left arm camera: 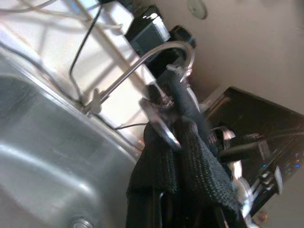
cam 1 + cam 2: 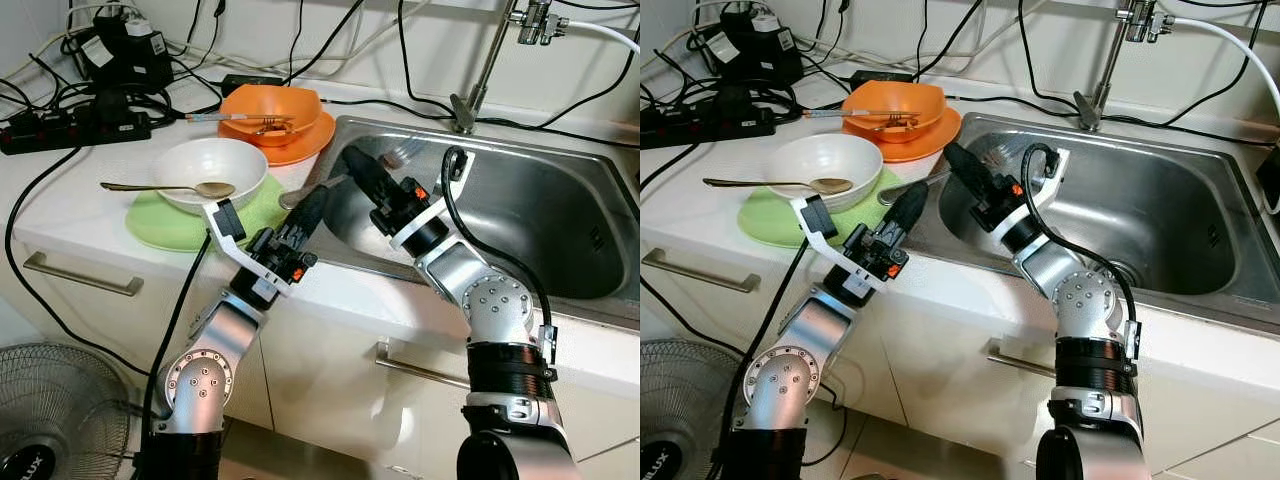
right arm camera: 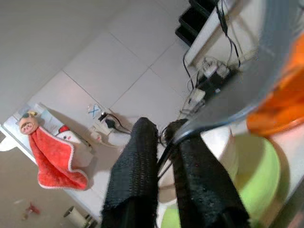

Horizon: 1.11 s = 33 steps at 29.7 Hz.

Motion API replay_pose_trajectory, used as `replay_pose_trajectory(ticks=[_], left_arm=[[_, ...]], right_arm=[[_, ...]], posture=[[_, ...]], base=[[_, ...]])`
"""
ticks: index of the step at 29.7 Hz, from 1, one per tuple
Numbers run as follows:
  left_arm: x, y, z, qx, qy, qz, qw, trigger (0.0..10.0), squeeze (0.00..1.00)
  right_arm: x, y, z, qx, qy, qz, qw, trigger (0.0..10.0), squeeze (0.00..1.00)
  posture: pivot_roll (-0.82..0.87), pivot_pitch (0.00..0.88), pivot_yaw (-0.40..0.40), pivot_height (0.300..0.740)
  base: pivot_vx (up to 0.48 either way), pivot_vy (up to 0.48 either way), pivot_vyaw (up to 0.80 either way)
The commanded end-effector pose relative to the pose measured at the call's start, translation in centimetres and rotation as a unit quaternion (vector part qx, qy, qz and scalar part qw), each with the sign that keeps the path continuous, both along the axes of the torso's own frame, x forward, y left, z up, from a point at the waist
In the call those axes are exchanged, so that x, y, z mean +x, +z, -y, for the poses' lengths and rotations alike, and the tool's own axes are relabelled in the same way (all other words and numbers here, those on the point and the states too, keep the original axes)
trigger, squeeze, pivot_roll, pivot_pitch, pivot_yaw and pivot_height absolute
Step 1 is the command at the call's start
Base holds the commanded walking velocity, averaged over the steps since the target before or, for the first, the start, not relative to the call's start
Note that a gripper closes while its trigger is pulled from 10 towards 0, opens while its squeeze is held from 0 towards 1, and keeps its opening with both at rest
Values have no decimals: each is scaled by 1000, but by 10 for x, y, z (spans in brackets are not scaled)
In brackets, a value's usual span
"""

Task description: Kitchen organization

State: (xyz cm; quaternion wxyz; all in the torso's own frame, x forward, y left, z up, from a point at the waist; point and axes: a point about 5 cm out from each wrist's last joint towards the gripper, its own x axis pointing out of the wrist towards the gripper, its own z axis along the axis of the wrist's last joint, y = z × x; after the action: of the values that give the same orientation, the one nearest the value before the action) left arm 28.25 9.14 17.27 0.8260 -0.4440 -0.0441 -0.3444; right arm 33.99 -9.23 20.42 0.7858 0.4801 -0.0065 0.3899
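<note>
Fork [image 2: 305,192] handle pinched in both tools

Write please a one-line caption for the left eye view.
Both hands, left hand and right hand, reach over the sink edge beside stacked bowls.

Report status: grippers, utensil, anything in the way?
Left gripper shut on metal utensil at sink left rim. Right gripper also holding the utensil, over the basin. Nothing blocking; bowls apart on counter.
</note>
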Motion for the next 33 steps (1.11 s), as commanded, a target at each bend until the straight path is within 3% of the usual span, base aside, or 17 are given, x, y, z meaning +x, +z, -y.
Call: replay_pose_trajectory(ticks=[1,4,5,6,7,17,19,22,23,24,26,28,29,33], left_arm=[[-1,1,-1,1,2,3,1000,0,0],[2,-2,0,6,0,-6,1000,0,82],[3,-3,0,9,1,-9,1000,3294,745],[4,-5,-1,19,5,-13,1000,8157,1000],[5,-6,0,25,5,-15,1000,10000,1000],[10,-13,3,60,13,-25,998,10000,1000],[11,-15,2,80,24,-25,996,10000,1000],[14,-20,0,126,44,-21,991,10000,1000],[14,-20,0,126,44,-21,991,10000,1000],[15,-21,-1,143,50,-18,988,10000,1000],[16,-22,-2,173,55,-8,983,10000,1000],[16,-22,0,200,54,5,978,10000,1000],[16,-22,0,200,54,5,978,10000,1000],[16,-21,3,231,49,23,971,10000,1000]], right_arm=[[3,1,10,-3,-26,2,1000,0,0],[6,4,10,-1,-31,4,1000,0,0],[6,4,10,0,-32,5,999,0,0],[6,5,10,0,-33,6,999,0,0],[7,6,11,0,-35,7,999,0,0],[17,5,22,-17,-95,-3,995,0,0],[21,1,26,-37,-122,-10,992,0,0],[31,-8,38,-105,-181,-18,978,0,0],[31,-8,38,-105,-181,-18,978,0,0],[34,-11,44,-140,-210,-18,967,0,0],[43,-19,60,-246,-273,-18,930,0,0],[47,-24,71,-319,-312,-15,895,0,0],[47,-24,71,-319,-312,-15,895,0,0],[52,-36,88,-423,-352,-34,834,0,0]], posture=[[-85,0,1,740],[-88,0,4,740],[-88,0,4,740],[-91,0,8,740],[-91,0,8,740],[-93,0,20,740],[-92,0,21,740],[-87,0,24,740],[-87,0,24,740],[-85,0,26,740],[-79,0,29,740],[-73,0,33,740],[-73,0,33,740],[-65,0,41,740]], base=[[0,0,0],[0,0,0],[0,0,0],[0,0,0],[0,0,0],[0,0,0],[0,0,0],[0,0,0],[0,0,0],[0,0,0],[0,0,0],[0,0,0],[0,0,0],[0,0,0]])
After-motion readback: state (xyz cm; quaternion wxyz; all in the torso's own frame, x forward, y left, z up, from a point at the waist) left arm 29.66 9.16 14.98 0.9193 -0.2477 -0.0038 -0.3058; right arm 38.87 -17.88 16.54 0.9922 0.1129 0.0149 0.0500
